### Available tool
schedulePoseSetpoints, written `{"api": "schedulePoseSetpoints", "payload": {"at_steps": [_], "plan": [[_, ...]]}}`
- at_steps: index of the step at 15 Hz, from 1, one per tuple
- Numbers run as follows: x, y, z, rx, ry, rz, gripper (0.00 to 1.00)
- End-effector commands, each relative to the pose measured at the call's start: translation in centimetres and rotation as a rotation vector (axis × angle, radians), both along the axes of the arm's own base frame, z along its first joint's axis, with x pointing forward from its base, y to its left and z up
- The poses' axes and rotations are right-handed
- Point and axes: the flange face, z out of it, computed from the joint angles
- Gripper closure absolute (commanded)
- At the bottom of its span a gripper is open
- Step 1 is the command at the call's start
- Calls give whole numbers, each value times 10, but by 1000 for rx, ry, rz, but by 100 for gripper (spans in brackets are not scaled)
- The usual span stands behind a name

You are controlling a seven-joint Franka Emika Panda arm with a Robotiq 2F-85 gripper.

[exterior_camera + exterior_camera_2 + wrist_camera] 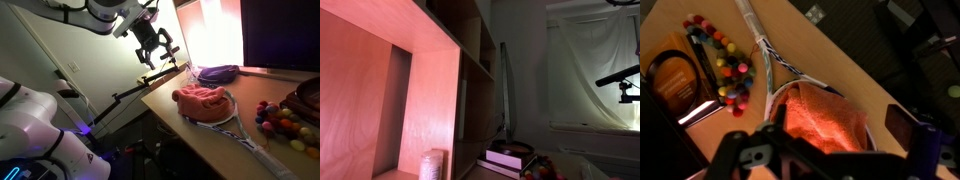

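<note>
A crumpled orange-pink towel (pixel 202 100) lies on the head of a white-framed tennis racket (pixel 243 137) on the wooden table (pixel 200 150). My gripper (pixel 155 55) hangs open well above the table's far corner, holding nothing. In the wrist view the gripper (pixel 835 131) frames the towel (pixel 825 115) from above. One dark finger (pixel 905 125) stands right of the towel, apart from it. The racket's handle (pixel 752 25) runs away toward the top of that view.
A cluster of small coloured balls (pixel 280 122) (pixel 725 65) lies beside the racket. A dark ring (pixel 305 100) (pixel 675 80) sits past them. A purple bundle (pixel 218 72) rests by the bright shelving. Shelving (pixel 420 80) fills an exterior view.
</note>
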Motion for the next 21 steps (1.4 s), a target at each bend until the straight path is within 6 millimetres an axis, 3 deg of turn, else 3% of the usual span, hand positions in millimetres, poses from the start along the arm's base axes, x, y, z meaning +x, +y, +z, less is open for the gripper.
{"api": "schedulePoseSetpoints", "payload": {"at_steps": [1, 6, 11, 17, 21], "plan": [[41, 17, 0, 34, -10, 68, 0], [85, 31, -24, 59, 79, 167, 0], [121, 42, -61, 26, 203, 233, 0], [141, 46, -99, -21, 422, 291, 0], [148, 43, -114, -25, 542, 326, 0]]}}
